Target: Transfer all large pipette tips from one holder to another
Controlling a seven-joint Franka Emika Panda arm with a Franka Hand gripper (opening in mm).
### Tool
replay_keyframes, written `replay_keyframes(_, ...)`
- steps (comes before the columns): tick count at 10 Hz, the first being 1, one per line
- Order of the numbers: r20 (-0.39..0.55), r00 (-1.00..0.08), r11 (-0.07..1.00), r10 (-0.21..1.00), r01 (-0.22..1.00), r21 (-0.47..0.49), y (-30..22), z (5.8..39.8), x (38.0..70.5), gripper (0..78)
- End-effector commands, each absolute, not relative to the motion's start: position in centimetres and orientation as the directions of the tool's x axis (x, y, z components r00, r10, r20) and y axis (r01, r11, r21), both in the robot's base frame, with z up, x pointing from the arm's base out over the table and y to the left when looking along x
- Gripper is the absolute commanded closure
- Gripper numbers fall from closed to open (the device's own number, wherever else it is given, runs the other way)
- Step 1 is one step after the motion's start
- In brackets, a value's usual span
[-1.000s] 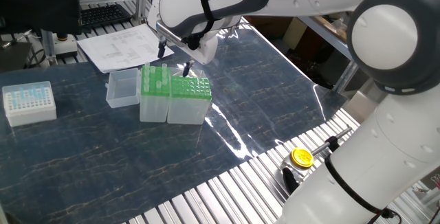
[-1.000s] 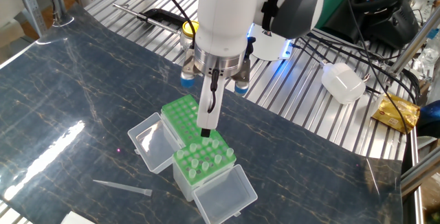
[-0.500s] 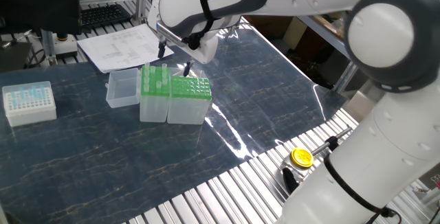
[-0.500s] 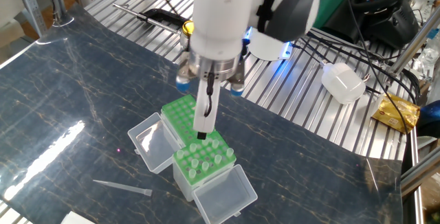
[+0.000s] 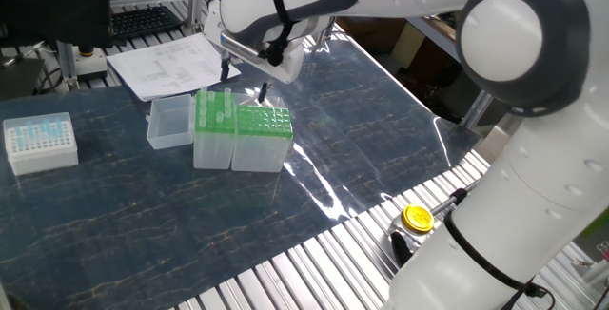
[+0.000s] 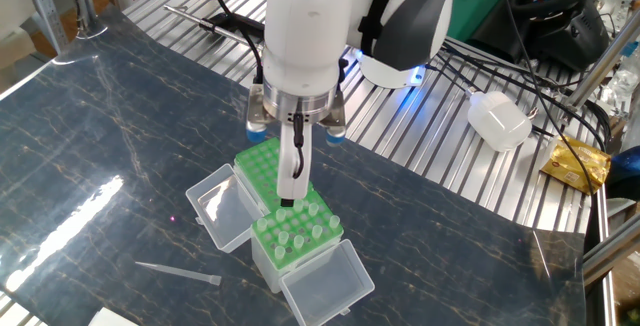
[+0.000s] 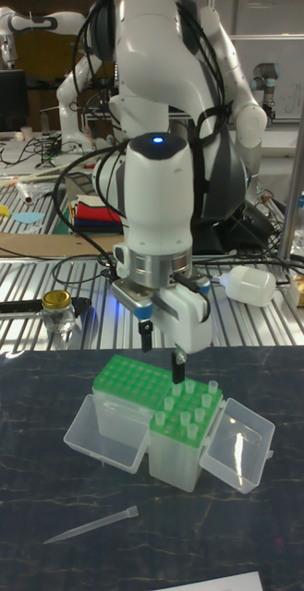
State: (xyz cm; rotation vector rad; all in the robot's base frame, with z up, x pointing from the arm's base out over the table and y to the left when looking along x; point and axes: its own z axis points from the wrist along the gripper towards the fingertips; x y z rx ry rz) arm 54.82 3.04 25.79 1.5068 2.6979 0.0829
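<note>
The wider holder shows an empty green grid top. Touching it stands the narrower, taller holder, with several large pipette tips upright in its rack. My gripper hovers just above the seam between the two boxes. It is open, and nothing shows between its fingers. In the other fixed view the gripper hangs over the near edge of the wider grid. One loose large pipette tip lies flat on the dark table.
Clear hinged lids stick out from both boxes. A white box with pale-blue tips sits at the left. Papers lie behind. A yellow-capped jar and a white bottle rest on the metal rollers.
The gripper has drifted a little sideways, toward the wider green grid, now open. The boxes and the loose tip have not moved.
</note>
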Motion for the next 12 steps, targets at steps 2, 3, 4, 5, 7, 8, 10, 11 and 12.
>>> replay_keyframes(2, -0.018, -0.69, 0.689, 0.724, 0.723, 0.05, 0.0, 25.4, 57.8, 0.1)
replay_keyframes(3, -0.021, -0.705, 0.705, 0.709, 0.708, 0.047, -0.3, 25.4, 58.1, 0.1)
replay_keyframes(4, -0.022, -0.709, 0.71, 0.704, 0.703, 0.046, -0.5, 25.4, 58.2, 0.1)
replay_keyframes(5, -0.024, -0.721, 0.721, 0.692, 0.691, 0.044, -0.9, 25.7, 58.8, 0.1)
replay_keyframes(7, -0.018, -0.727, 0.727, 0.686, 0.685, 0.047, -1.5, 26.1, 59.5, 0.1)
replay_keyframes(8, -0.017, -0.728, 0.728, 0.685, 0.684, 0.046, -1.5, 26.1, 59.6, 0.1)
replay_keyframes(10, -0.024, -0.729, 0.73, 0.684, 0.683, 0.041, -1.6, 26.1, 59.6, 0.1)
replay_keyframes(11, -0.022, -0.724, 0.724, 0.689, 0.688, 0.043, -1.6, 26.1, 59.6, 0.1)
replay_keyframes(12, -0.021, -0.719, 0.719, 0.695, 0.694, 0.043, -1.6, 26.1, 59.6, 0.1)
